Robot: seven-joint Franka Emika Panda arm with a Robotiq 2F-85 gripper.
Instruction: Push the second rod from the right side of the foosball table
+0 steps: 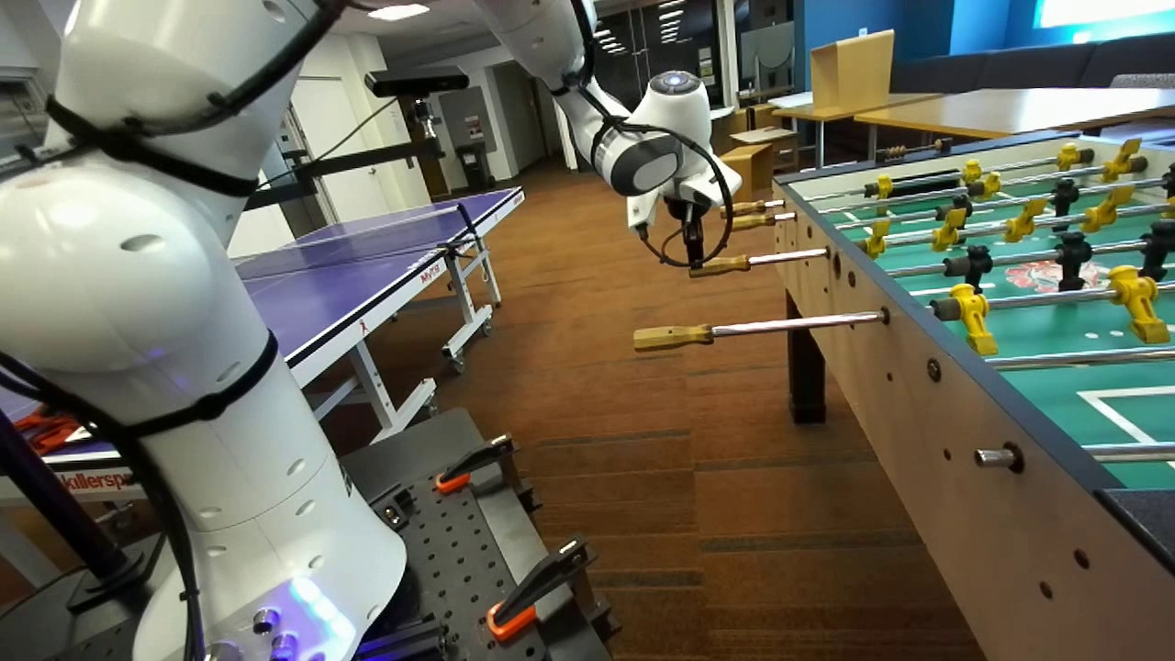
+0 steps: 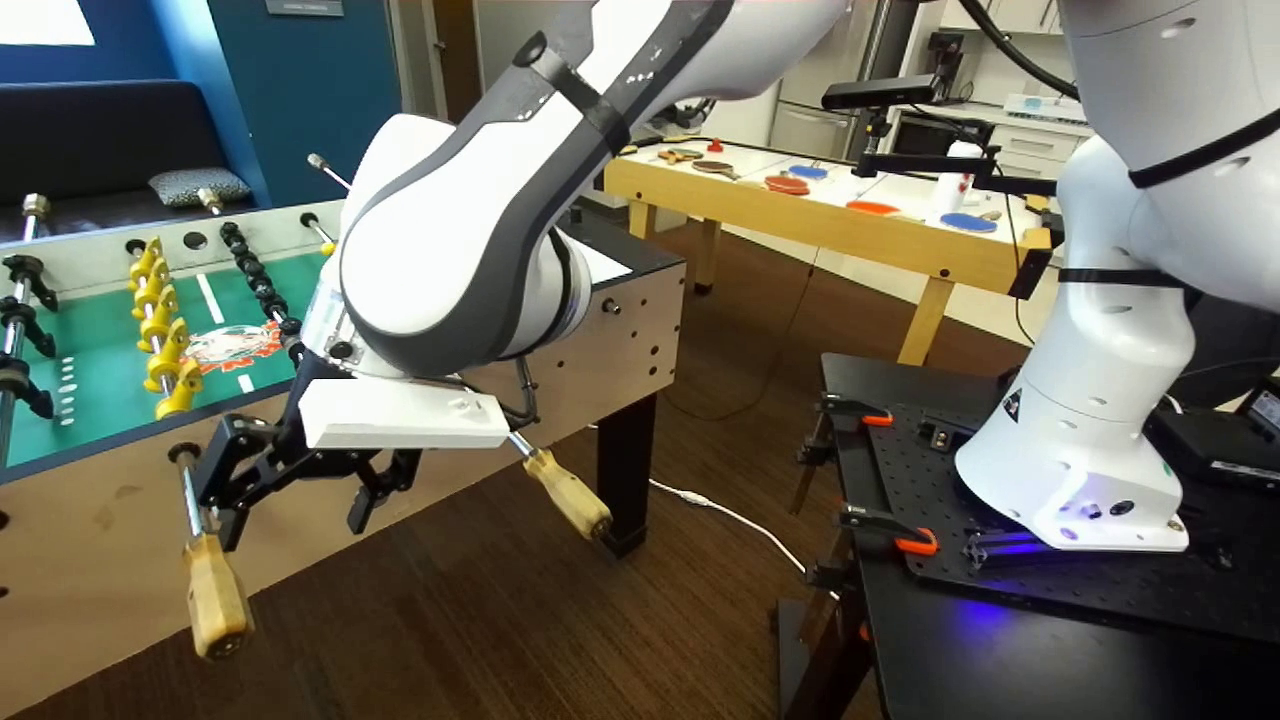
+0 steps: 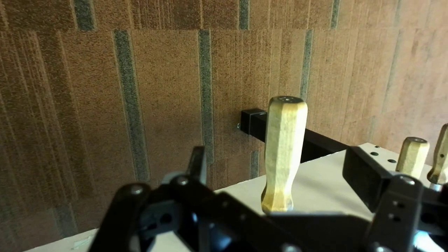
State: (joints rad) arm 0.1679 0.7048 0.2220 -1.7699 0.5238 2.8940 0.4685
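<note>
Brown floor (image 1: pixel 606 514) down the middle, ping-pong table (image 1: pixel 321 298) on one side, foosball table (image 1: pixel 900 413) on the other. My count from the robot's right, skipping the bare stub (image 1: pixel 994 456), puts the gripper (image 2: pixel 294 530) at the second rod (image 1: pixel 788 258), which pokes well out of the table's side. Fingers (image 3: pixel 362 175) are spread wide by its handle (image 3: pixel 285 154), nothing pinched. Wrist view has the handle between them, but I can't tell if it's really in there or past the tips, or if anything touches. So my guess: reach pretty much done, push not, since plenty of rod shows outside. Whole shove's left, I think.
</note>
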